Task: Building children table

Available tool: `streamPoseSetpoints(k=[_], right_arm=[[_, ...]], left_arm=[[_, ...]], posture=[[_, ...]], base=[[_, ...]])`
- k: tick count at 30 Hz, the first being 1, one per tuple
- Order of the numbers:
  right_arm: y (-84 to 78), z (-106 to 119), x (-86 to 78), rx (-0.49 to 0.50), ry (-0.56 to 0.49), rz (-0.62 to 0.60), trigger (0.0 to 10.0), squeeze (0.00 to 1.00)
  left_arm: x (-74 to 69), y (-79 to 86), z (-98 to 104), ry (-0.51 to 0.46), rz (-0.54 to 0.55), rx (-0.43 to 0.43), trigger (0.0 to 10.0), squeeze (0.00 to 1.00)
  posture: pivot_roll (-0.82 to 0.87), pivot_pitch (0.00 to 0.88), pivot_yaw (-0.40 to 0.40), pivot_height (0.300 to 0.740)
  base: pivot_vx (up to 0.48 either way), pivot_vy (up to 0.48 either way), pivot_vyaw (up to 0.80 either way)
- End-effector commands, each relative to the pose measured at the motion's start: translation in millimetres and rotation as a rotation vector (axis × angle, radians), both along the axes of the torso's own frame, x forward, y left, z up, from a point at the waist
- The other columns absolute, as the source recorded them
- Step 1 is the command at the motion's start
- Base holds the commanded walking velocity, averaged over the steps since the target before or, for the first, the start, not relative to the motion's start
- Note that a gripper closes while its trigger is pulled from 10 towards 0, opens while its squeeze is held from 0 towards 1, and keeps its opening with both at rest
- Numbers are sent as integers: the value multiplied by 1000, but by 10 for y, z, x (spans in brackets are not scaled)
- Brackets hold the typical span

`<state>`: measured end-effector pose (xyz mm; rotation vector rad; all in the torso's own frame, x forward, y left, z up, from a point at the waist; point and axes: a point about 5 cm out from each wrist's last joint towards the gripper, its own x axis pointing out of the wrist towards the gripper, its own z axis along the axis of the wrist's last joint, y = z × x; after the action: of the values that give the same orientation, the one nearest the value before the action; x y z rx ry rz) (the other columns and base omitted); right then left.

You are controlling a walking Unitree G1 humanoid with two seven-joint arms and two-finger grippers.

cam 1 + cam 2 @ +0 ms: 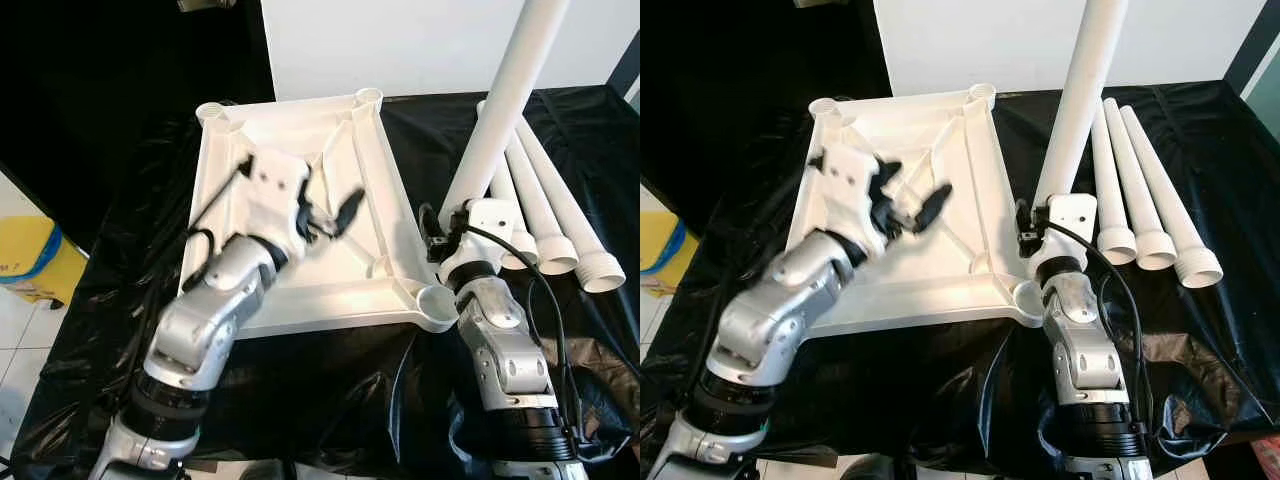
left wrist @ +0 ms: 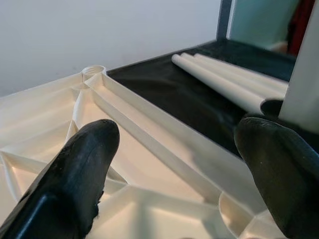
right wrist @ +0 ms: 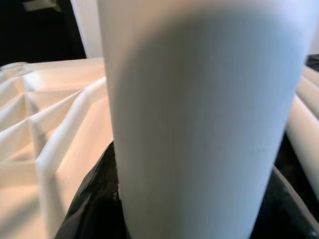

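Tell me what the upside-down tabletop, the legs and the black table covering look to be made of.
Tabletop: probably moulded plastic, white, slightly glossy; its underside shows cast ribs and round corner sockets.
Legs, three lying and one held upright by the right gripper: likely the same white plastic, smooth hollow tapered tubes with ridged ends.
Covering: looks like thin black plastic sheeting, shiny and wrinkled.
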<state>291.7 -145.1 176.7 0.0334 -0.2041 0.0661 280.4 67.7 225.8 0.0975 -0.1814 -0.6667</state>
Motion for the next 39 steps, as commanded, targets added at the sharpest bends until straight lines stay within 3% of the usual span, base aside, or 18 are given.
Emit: streamPoseSetpoints(k=[1, 2, 3, 6, 9, 13, 29, 39], right_arm=[[59, -19, -131, 16, -13, 67, 10000, 0], [59, -19, -131, 16, -13, 67, 10000, 0], [57, -61, -191, 16, -4, 87, 10000, 0], [57, -61, -191, 16, -4, 87, 10000, 0], [32, -128, -268, 14, 12, 106, 10000, 0], [2, -192, -324, -4, 26, 120, 10000, 0], [-151, -445, -424, -58, 61, 103, 10000, 0], [-93, -431, -383, -82, 12, 144, 10000, 0]], left_arm=[[-189, -131, -189, 24, -210, 69, 10000, 0], [-189, -131, -189, 24, -210, 69, 10000, 0], [-293, -155, -251, 66, -297, 62, 10000, 0], [-293, -155, -251, 66, -297, 62, 10000, 0], [-414, -167, -318, 118, -393, 62, 10000, 0], [-463, -168, -360, 135, -421, 72, 10000, 0], [-490, -142, -407, 109, -408, 90, 10000, 0], [-473, -139, -387, 103, -407, 92, 10000, 0]], posture=[[-51, 122, 55, 740], [-51, 122, 55, 740], [-54, 123, 53, 740], [-54, 123, 53, 740], [-57, 124, 57, 740], [-61, 128, 60, 740], [-59, 143, 74, 740], [-60, 148, 90, 740]], base=[[0, 0, 0], [0, 0, 0], [0, 0, 0], [0, 0, 0], [0, 0, 0], [0, 0, 0], [0, 0, 0], [0, 0, 0]])
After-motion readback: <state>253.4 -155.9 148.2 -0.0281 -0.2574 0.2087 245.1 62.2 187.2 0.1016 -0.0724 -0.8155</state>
